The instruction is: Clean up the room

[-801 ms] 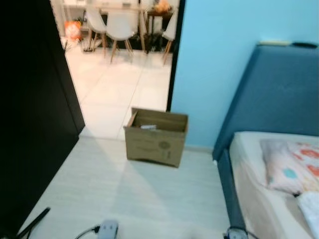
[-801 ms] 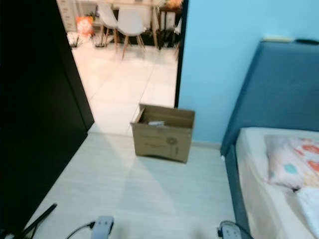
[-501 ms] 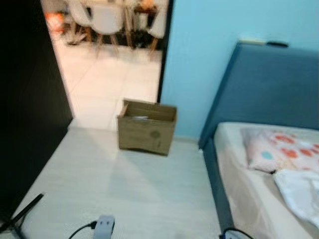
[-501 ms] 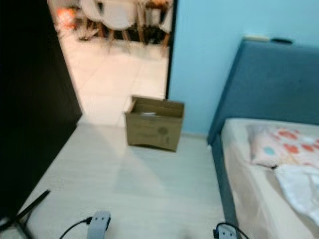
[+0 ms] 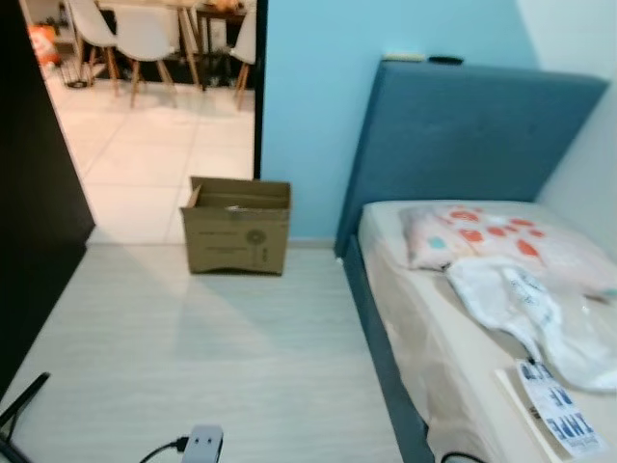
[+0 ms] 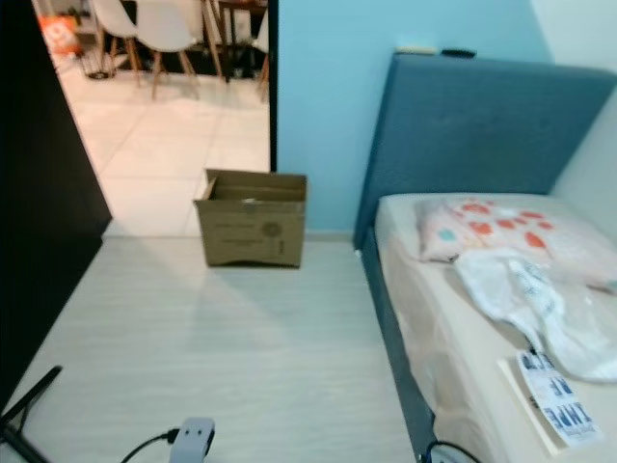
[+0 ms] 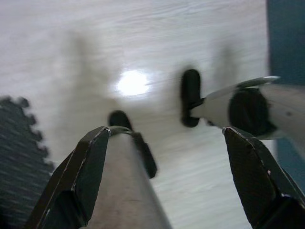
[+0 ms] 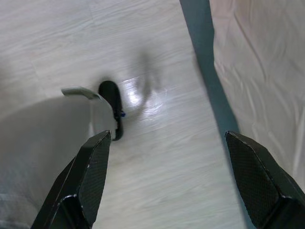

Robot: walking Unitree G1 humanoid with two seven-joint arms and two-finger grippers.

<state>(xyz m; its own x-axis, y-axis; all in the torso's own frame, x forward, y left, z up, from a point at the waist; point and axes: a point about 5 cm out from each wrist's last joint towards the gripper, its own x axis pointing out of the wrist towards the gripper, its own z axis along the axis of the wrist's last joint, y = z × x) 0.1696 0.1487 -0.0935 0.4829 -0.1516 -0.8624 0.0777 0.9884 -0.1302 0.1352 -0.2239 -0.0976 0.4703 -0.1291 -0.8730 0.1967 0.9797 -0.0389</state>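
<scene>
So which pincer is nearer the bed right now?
Right. The right pincer hangs open above the floor right beside the bed edge. The left pincer, also open, hangs further from it; the bed's blue side only borders its view.

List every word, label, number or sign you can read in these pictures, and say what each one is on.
No text can be read.
Cardboard box: a round printed mark and lines of print on its front, too small and blurred.
Flat white packet on the bed: dark blue print, too blurred.
White plastic bag: faint marks, unreadable.
</scene>
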